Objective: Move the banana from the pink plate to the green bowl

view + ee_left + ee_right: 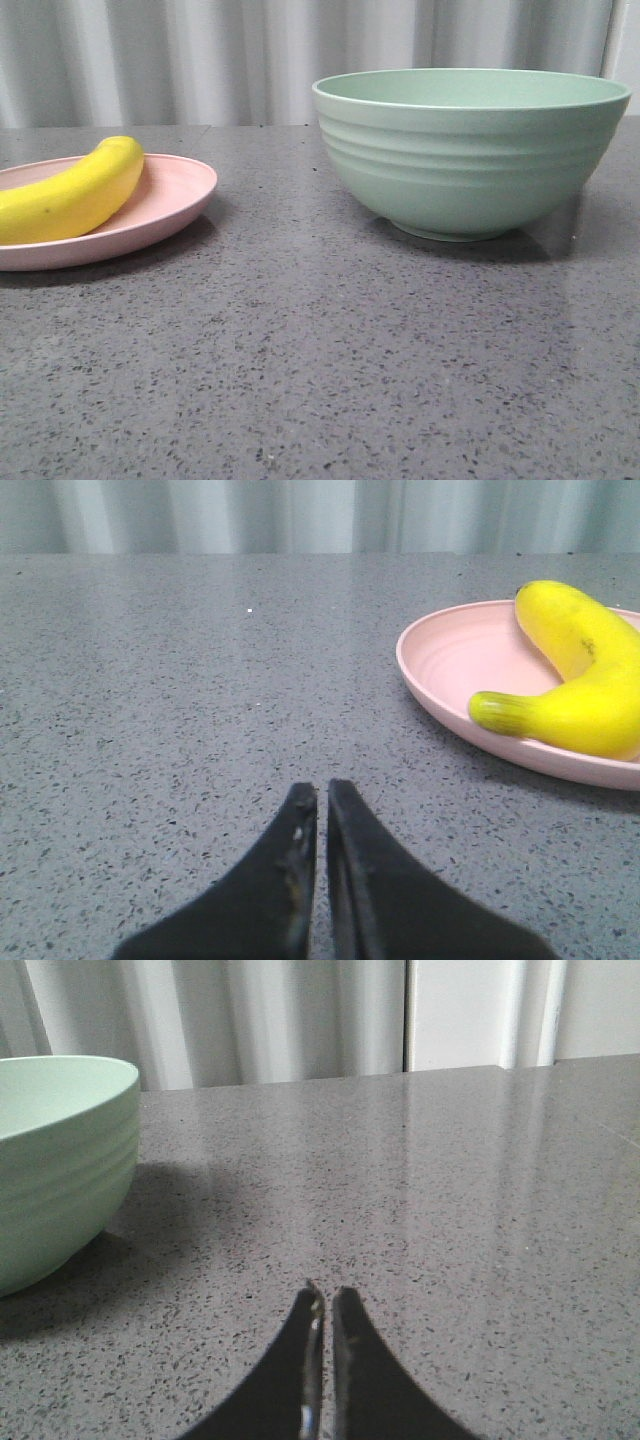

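Both pincers, left [321, 792] and right [325, 1295], hover closed, low over the table [320, 350].

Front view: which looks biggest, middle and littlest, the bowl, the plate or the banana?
1. The green bowl looks biggest.
2. The pink plate comes next, though the picture's left edge cuts it off.
3. The banana looks smallest; it is cut off too, so that stays a bit unsure.

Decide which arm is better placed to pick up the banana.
Left. The smooth yellow banana on the shallow pink plate shows in the left wrist view; the right sees only the ridged mint-green bowl.
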